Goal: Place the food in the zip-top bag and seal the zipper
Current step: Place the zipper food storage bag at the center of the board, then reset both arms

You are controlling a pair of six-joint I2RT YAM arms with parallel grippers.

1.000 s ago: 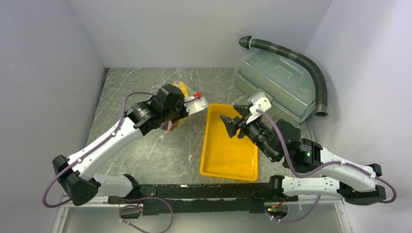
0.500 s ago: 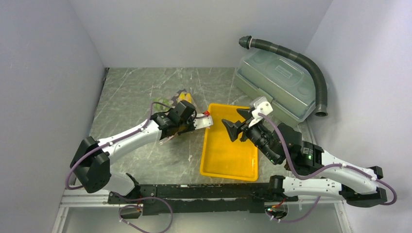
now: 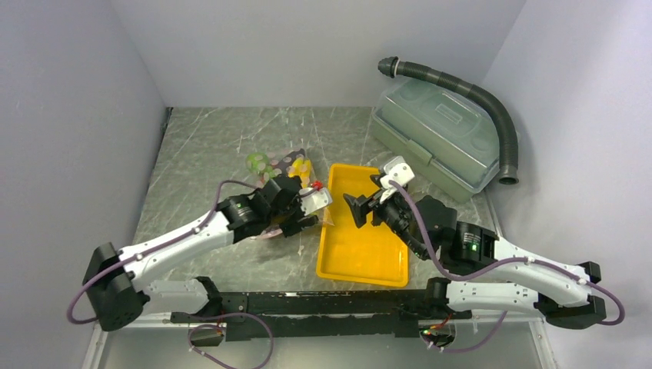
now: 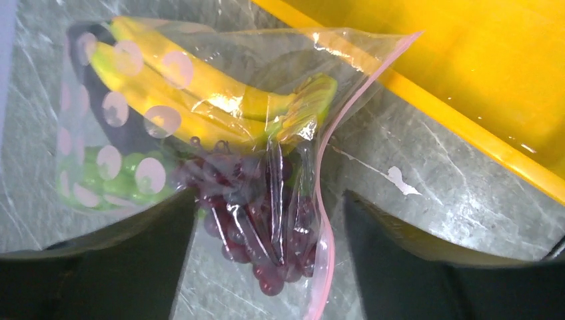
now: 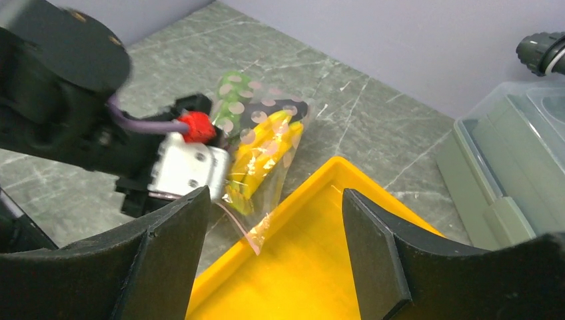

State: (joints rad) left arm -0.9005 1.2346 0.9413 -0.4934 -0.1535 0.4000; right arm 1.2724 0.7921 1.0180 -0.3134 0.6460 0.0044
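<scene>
**A:** Top external view: what's new?

**B:** The left arm has dropped low. The bag (image 3: 284,164) it held up a second ago now lies on the table (image 3: 200,142), just left of the tray (image 3: 361,254). The right gripper (image 3: 360,209) is still over the tray's far end.

**A:** Left wrist view: has it let go?

**B:** Yes. The left gripper (image 4: 266,223) has its jaws wide, one either side of the dark grapes (image 4: 263,193), clamping nothing. Bananas (image 4: 200,87), eggplant (image 4: 133,130) and green grapes (image 4: 110,181) all sit inside the film. The zipper (image 4: 331,157) runs as one pink line along the mouth. Whether it is pressed shut, I can't tell.

**A:** Right wrist view?

**B:** Jaws wide and empty above the tray. The bag lies beyond the tray's rim, beside the left gripper.

**A:** So what does it mean?

**B:** The food looks bagged and the tray bare, so I'd judge only the seal is left. The bag lies free for either arm to pinch along that strip.
</scene>
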